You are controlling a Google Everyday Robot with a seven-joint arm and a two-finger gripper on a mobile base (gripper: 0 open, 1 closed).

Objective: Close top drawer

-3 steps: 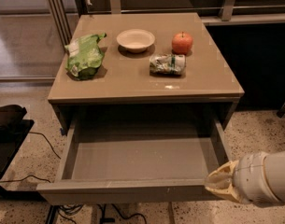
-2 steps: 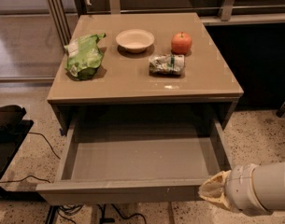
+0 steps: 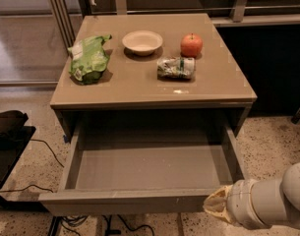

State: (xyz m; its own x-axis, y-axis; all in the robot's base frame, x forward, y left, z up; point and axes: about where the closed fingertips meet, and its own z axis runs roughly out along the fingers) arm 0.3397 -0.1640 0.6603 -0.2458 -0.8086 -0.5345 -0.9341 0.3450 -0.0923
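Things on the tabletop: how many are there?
4: a green bag at the left, a white bowl at the back, an apple right of it, a packet before the apple. None hidden. The hand is by the open drawer's front right corner.

Arm [image 3: 267, 206]: smooth off-white casing, thick round segments, soft sheen. Bulbous rounded joint at far right edge, pale grey-white. Wrist narrows through short stepped collar, faint seam lines between sections. Pincer [image 3: 214, 206]: cream-yellow, tapered, duller than casing; sits at lower right of view, just beside right end of top drawer [image 3: 125, 201] front.
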